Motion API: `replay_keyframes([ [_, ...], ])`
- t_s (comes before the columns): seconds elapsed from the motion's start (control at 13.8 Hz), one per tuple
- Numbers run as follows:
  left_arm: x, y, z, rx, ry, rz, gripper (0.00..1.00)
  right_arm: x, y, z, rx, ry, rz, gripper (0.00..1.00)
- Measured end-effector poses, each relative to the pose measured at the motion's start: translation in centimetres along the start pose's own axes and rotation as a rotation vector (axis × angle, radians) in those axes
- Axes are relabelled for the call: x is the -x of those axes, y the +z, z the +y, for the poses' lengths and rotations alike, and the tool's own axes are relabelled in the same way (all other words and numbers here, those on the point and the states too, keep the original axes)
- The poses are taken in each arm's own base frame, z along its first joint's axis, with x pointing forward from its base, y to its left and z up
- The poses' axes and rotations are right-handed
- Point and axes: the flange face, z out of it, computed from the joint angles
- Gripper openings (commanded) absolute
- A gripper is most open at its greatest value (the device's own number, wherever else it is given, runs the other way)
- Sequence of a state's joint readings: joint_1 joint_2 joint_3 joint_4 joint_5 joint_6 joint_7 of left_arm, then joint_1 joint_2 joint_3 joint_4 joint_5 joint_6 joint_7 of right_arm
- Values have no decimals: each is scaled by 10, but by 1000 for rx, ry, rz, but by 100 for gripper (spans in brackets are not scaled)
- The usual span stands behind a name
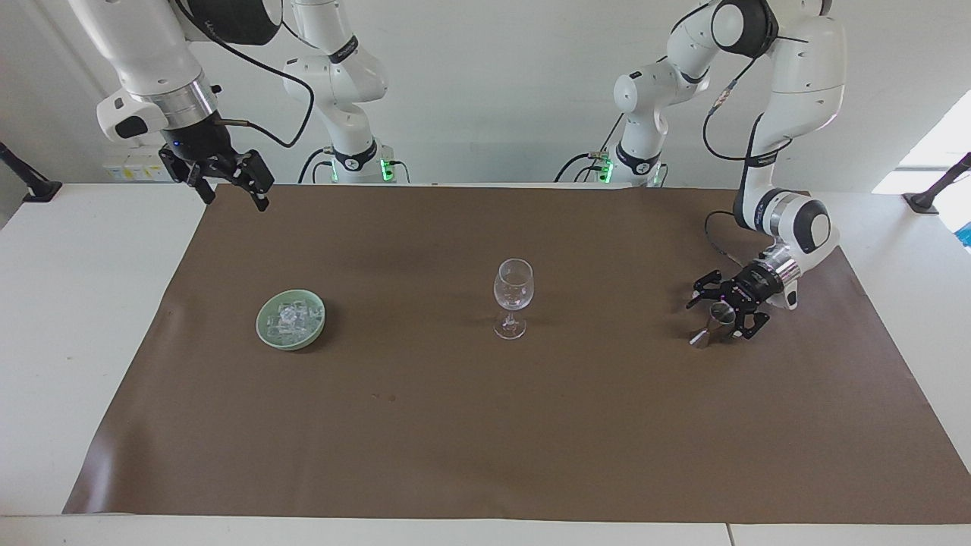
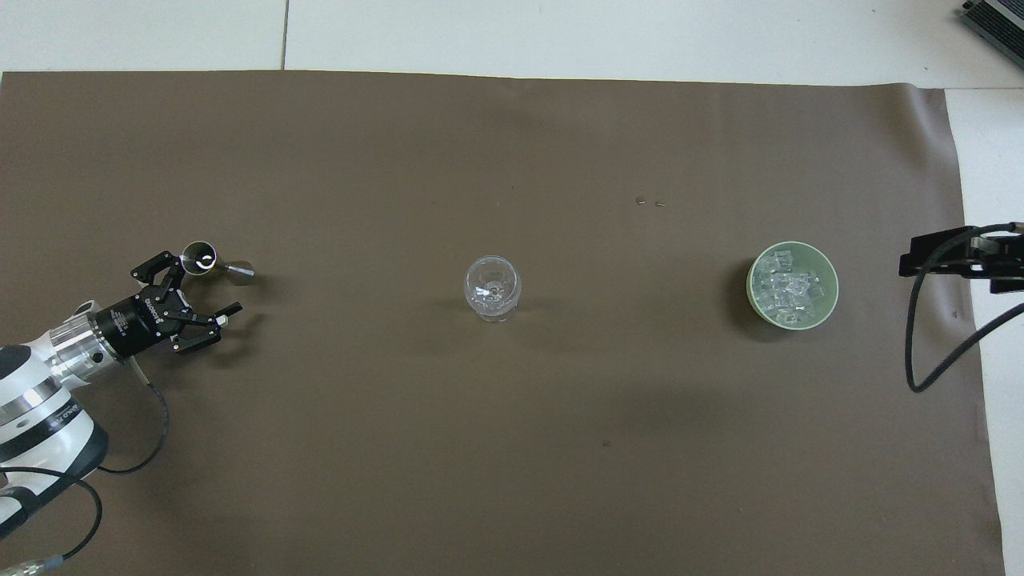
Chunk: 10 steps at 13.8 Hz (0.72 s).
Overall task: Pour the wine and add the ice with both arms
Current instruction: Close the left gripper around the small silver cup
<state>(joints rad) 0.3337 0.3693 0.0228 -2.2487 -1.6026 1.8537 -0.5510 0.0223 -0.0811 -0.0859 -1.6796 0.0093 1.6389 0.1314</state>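
Note:
A clear wine glass (image 1: 513, 297) (image 2: 492, 288) stands upright mid-mat. Ice (image 1: 290, 318) (image 2: 788, 288) lies heaped in a pale green dish (image 1: 265, 307) (image 2: 832, 280) toward the right arm's end. A small metal jigger (image 1: 713, 324) (image 2: 210, 261) stands toward the left arm's end. My left gripper (image 1: 719, 309) (image 2: 206, 283) is low and open, its fingers on either side of the jigger; I cannot tell if they touch it. My right gripper (image 1: 235, 199) (image 2: 952, 260) waits open and raised over the mat's edge. No wine shows.
A brown mat (image 1: 485, 440) covers most of the white table. Two tiny specks (image 2: 648, 202) lie on it, farther from the robots than the glass. The right arm's black cable (image 2: 920, 344) hangs over the mat's edge.

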Motion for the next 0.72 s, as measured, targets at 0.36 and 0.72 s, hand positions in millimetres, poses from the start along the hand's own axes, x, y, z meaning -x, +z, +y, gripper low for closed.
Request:
replay_keyframes([
  [0.36, 2, 0, 3, 44, -14, -26, 100, 0, 0, 0, 0, 0, 0, 100],
  [0.72, -2, 2, -3, 74, -7, -43, 100, 0, 0, 0, 0, 0, 0, 100],
])
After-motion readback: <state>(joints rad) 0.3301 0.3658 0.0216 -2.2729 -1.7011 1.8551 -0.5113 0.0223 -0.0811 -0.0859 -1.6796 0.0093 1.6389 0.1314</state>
